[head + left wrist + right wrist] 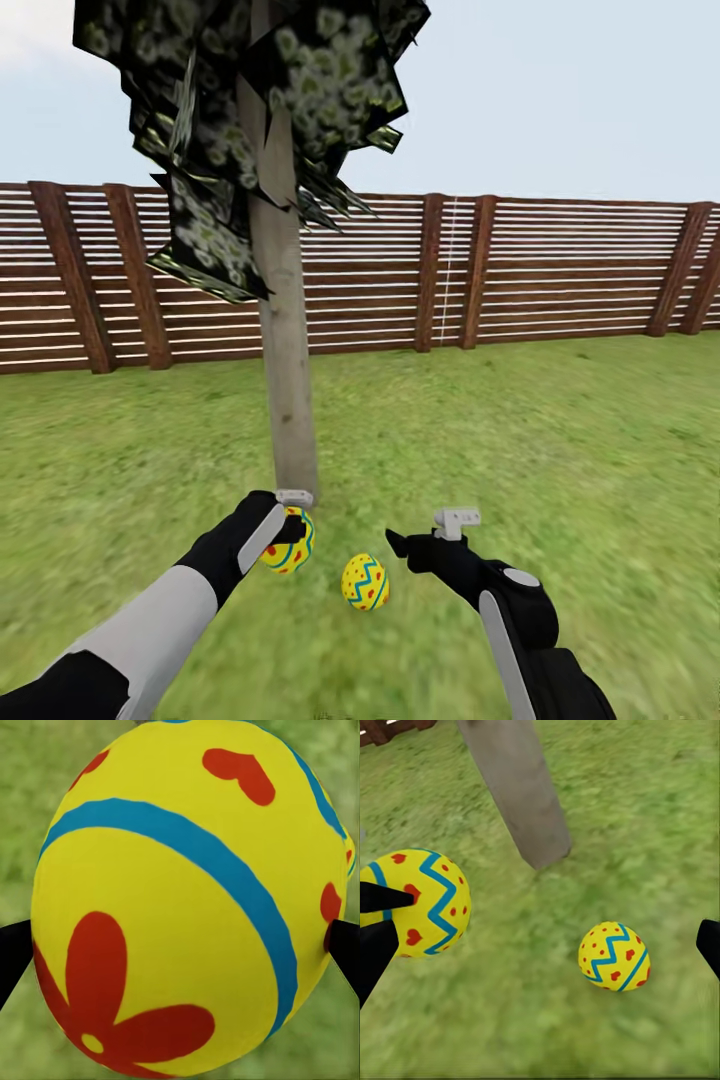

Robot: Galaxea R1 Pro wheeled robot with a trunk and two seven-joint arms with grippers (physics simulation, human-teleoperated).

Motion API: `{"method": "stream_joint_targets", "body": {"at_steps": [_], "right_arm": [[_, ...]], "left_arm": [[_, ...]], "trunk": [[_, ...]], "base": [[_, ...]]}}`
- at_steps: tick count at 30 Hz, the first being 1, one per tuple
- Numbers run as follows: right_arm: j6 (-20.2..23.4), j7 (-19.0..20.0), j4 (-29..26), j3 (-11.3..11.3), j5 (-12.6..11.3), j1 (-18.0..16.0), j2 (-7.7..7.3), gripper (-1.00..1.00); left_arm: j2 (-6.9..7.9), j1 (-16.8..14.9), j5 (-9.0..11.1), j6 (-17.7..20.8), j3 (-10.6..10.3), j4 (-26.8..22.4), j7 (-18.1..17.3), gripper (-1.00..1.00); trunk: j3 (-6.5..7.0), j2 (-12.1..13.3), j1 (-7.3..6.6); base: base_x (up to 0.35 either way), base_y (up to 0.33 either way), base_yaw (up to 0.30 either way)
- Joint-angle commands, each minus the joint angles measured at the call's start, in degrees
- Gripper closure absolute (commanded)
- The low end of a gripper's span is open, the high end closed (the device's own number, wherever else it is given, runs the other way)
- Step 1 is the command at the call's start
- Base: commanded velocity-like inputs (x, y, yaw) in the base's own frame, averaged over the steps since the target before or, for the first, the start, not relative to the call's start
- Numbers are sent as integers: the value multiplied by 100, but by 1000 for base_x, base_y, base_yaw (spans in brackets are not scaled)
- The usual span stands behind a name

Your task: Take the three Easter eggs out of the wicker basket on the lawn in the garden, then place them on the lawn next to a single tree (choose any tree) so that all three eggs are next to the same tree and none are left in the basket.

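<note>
Head view: my left gripper [290, 525] clamps flower egg [289, 545] just before tree [285, 380] base. Zigzag egg [365, 582] lies on lawn [560, 450] nearby. My right gripper [425, 535] spread, empty. Lower gently, release low, avoid rolling.

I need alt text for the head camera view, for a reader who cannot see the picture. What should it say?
The left pincer holds a glossy yellow egg with a red flower just above the mottled green lawn, close to the straight pale grey-brown tree trunk. A second yellow egg with blue zigzags lies on the grass nearby, and the open right pincer hovers beside it.
</note>
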Motion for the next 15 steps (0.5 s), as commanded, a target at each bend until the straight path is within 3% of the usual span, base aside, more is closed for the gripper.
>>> {"method": "stream_joint_targets", "body": {"at_steps": [1, 11, 15], "right_arm": [[32, -16, -5, -3, -55, -3, 2, -100], [32, -17, -5, 2, -55, -3, 2, -100], [31, -17, -5, 3, -55, -3, 2, -100]], "left_arm": [[4, -5, 58, -11, -25, -6, 53, 100], [12, -5, 50, -355, -40, -6, 58, 100], [13, -5, 50, -568, -223, -6, 62, 100]], "trunk": [[-29, -5, 1], [-251, -18, 27], [-339, -23, 37]], "base": [[0, 0, 0], [0, 0, 0], [0, 0, 0]]}}
